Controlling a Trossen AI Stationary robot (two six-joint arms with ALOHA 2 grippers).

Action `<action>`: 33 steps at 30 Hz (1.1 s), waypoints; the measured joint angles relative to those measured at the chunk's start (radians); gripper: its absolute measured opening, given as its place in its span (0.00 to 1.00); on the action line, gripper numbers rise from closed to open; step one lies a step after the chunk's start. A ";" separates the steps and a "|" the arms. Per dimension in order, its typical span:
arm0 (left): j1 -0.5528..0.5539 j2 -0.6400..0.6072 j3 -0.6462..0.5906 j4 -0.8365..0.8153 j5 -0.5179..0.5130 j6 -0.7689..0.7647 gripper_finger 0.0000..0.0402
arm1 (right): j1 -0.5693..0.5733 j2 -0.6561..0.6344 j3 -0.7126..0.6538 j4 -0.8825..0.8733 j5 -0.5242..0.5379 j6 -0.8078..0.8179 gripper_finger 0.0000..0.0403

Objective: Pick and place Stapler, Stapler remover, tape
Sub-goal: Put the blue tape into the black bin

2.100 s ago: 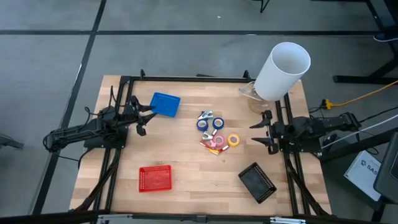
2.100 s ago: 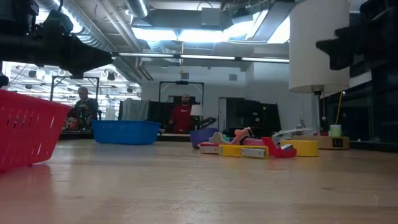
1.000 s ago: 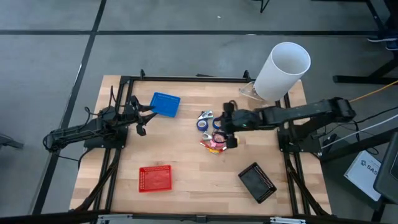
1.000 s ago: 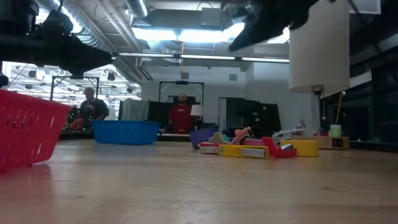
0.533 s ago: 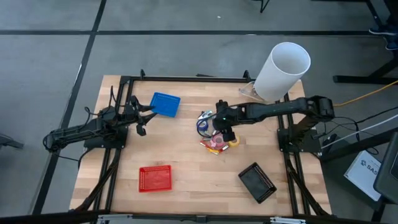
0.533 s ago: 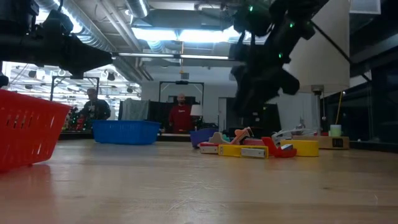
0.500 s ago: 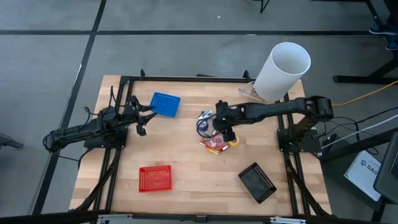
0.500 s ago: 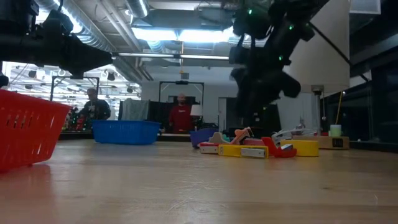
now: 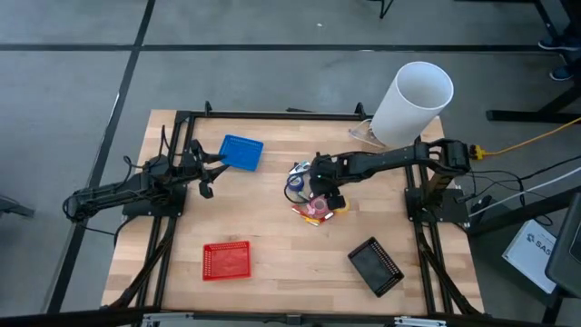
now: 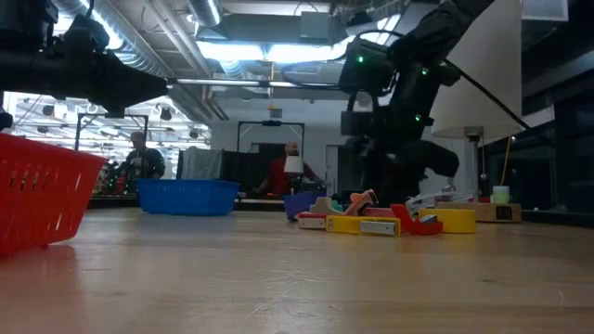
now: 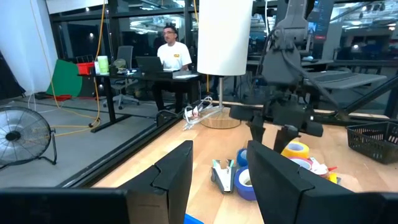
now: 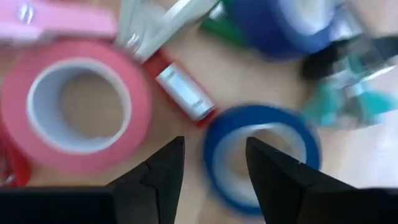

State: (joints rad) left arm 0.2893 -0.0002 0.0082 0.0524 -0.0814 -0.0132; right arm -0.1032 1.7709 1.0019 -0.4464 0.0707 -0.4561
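The right end effector (image 9: pixel 316 184), fingers parted and empty, hangs just above a blue tape roll (image 12: pixel 261 158) in the clutter at mid-table (image 9: pixel 272 236), the roll lying flat directly beneath it. The left end effector (image 9: pixel 211 173) waits open, well apart, beside the blue basket (image 9: pixel 241 151).

High cam straight down over the whole worktop (image 9: pixel 272 227), low cam level at worktop height facing the room, left wrist cam looking across, right wrist cam super close, all sharing the tape (image 12: pixel 74 112) pile.
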 joint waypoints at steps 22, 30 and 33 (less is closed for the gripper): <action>0.000 0.000 0.000 0.000 0.000 0.000 0.37 | -0.002 -0.002 -0.024 -0.016 0.068 0.002 0.09; 0.000 0.000 0.000 0.000 0.000 0.000 0.37 | -0.006 -0.005 0.037 -0.119 0.068 0.008 0.09; 0.000 0.000 0.000 0.000 0.000 0.000 0.37 | -0.010 -0.006 0.067 -0.157 0.068 0.030 0.10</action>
State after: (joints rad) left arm 0.2897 -0.0002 0.0083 0.0521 -0.0814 -0.0132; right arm -0.1129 1.7653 1.0687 -0.6033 0.1385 -0.4263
